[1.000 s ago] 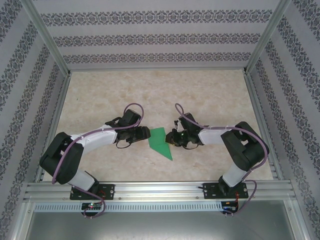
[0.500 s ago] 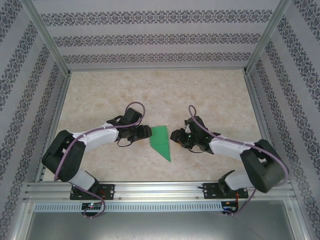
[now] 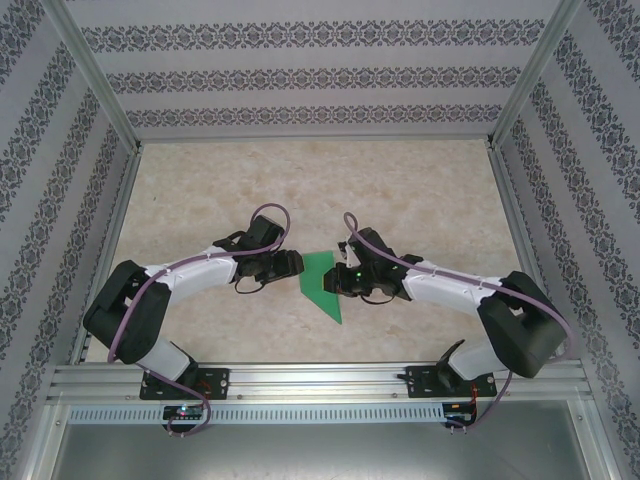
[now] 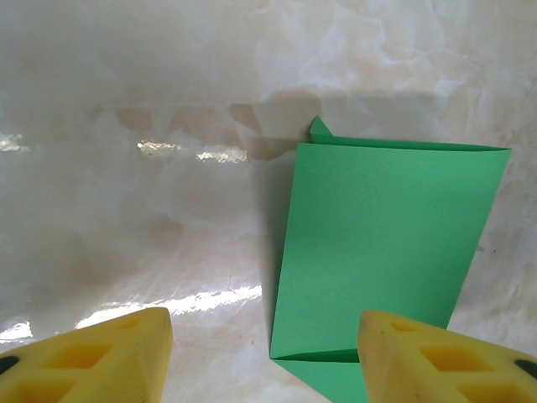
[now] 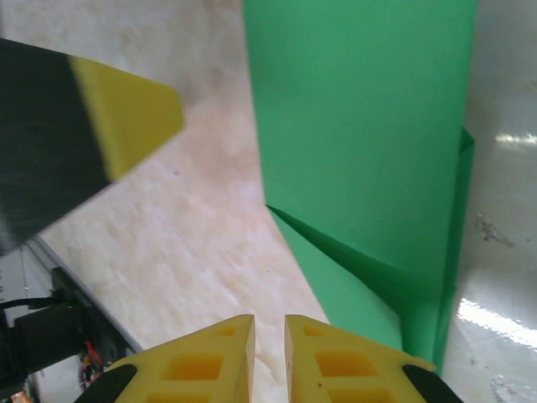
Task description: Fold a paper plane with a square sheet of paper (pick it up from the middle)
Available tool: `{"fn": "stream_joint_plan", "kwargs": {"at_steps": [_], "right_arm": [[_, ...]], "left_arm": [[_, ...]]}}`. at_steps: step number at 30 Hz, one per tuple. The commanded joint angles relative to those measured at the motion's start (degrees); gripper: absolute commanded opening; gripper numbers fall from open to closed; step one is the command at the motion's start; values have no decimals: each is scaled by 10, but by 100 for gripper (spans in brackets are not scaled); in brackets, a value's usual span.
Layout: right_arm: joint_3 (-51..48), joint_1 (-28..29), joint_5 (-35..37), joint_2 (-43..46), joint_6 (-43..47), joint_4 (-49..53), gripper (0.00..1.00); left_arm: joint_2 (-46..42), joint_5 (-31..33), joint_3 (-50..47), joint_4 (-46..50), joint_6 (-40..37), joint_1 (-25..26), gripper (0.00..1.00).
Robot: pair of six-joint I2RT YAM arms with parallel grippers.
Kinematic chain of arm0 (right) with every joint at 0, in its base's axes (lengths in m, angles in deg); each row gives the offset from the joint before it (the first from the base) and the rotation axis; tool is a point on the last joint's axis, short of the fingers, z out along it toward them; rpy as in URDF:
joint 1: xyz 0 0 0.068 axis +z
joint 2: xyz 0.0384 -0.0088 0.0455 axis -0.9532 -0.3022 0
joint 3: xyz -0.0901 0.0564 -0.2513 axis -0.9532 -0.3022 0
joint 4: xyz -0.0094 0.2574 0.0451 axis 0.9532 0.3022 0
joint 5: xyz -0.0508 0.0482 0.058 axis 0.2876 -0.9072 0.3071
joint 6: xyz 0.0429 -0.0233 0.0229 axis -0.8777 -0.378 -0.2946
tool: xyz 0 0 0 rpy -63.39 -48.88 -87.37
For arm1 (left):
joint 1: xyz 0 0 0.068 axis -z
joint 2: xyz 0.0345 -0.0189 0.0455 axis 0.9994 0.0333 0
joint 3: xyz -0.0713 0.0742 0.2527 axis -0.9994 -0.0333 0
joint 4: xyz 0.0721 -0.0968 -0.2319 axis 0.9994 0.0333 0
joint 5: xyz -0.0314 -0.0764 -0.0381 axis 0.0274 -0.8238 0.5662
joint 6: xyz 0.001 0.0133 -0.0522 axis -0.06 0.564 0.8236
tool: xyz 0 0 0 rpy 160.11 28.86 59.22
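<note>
**Paper.** The paper (image 4: 386, 243) lies flat on the table (image 4: 126, 210), partly folded. It has a rectangular body, a fold line across the end nearest the left gripper, and a pointed section beyond that line. A small tip projects at the far corner of the body.

**Left gripper.** The left gripper (image 4: 262, 323) is set wide and holds nothing. Its fingers (image 4: 101, 353) sit low over the table. The paper starts just ahead of the gap and extends forward, on the right-finger side. This placement probably keeps the left gripper ready to pin the body or take an edge without disturbing the layers.

**Right gripper.** The right gripper (image 5: 268, 327) is narrowed to a thin slit. Bare table shows through the slit, so nothing is held. The paper lies ahead and to its right, and a creased flap runs in beside the right-hand finger (image 5: 352, 361). Jaws this close work as a single blunt tip. The likely purpose is to press or run along a crease, not to grasp.

**Arrangement.** In the top view the grippers face each other with the paper between them. This probably lets one gripper anchor the paper while the other works on it.
</note>
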Motion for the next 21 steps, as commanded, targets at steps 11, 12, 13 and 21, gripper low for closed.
{"fn": "stream_joint_plan", "kwargs": {"at_steps": [11, 12, 13, 21], "right_arm": [[-21, -39, -17, -60, 17, -55, 17], [-24, -43, -19, -66, 17, -59, 17], [-28, -45, -22, -70, 16, -65, 17], [-52, -57, -30, -104, 8, -104, 17]], "left_arm": [[-14, -12, -3, -22, -2, 5, 62], [-13, -15, -2, -22, -2, 5, 62], [-12, -18, -1, -22, -3, 5, 62], [-2, -32, 3, -27, -3, 5, 62]]}}
